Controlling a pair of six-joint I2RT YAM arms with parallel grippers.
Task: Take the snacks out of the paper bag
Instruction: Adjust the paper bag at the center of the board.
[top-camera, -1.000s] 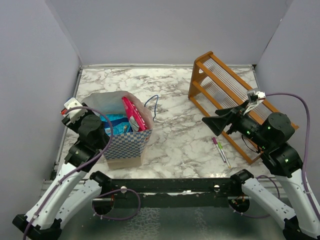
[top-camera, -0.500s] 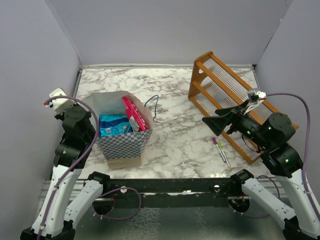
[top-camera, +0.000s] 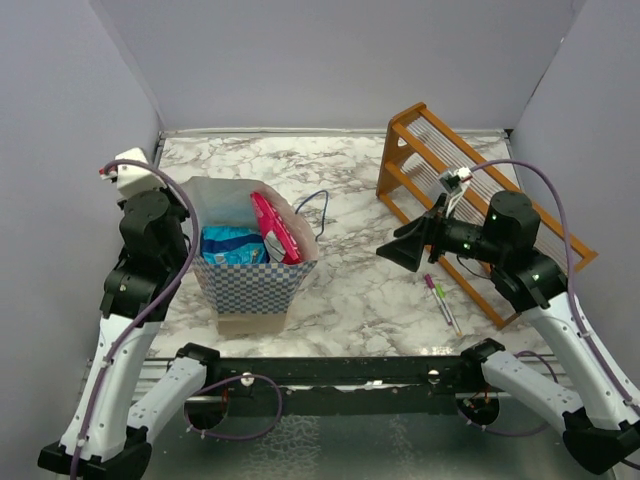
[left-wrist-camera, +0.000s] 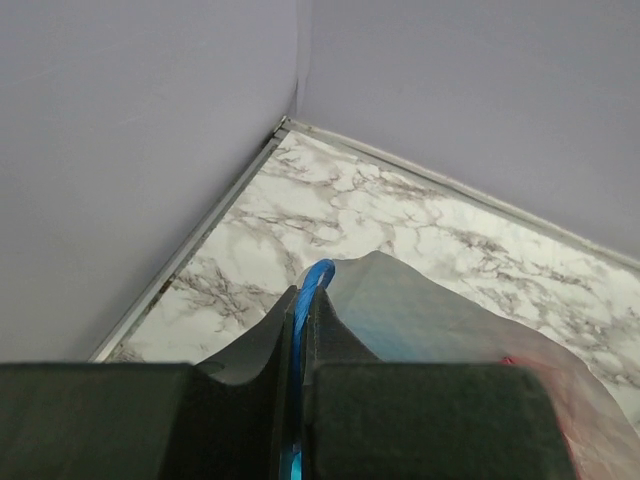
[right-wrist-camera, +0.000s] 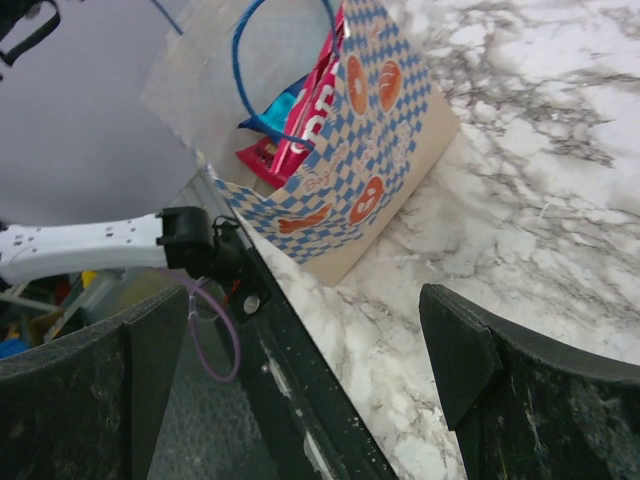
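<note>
- Step in hand: steadying the bag (top-camera: 255, 288) so it can be emptied. By the look of it, no snack is out yet.
- The left pincer (left-wrist-camera: 303, 315) is clamped tight on the blue handle (left-wrist-camera: 318, 275) at the bag's left rim. The bag stands upright and open at the left of the counter (top-camera: 360, 280).
- The snacks are inside: a pink packet (top-camera: 271, 226) on edge against the right wall, and a blue packet (top-camera: 228, 246) beside it.
- The right pincer (top-camera: 398, 247) is spread wide and holds nothing. It hovers over the counter between bag and rack (top-camera: 430, 150), pointing at the bag.
- Next move, as I judge it: the right pincer goes in over the rim and closes on the pink packet's top edge while the left holds the bag.
- The counter is white marble with grey veins, and two pens (top-camera: 441, 300) lie near the rack. Plain grey walls (top-camera: 330, 60) stand on three sides.
</note>
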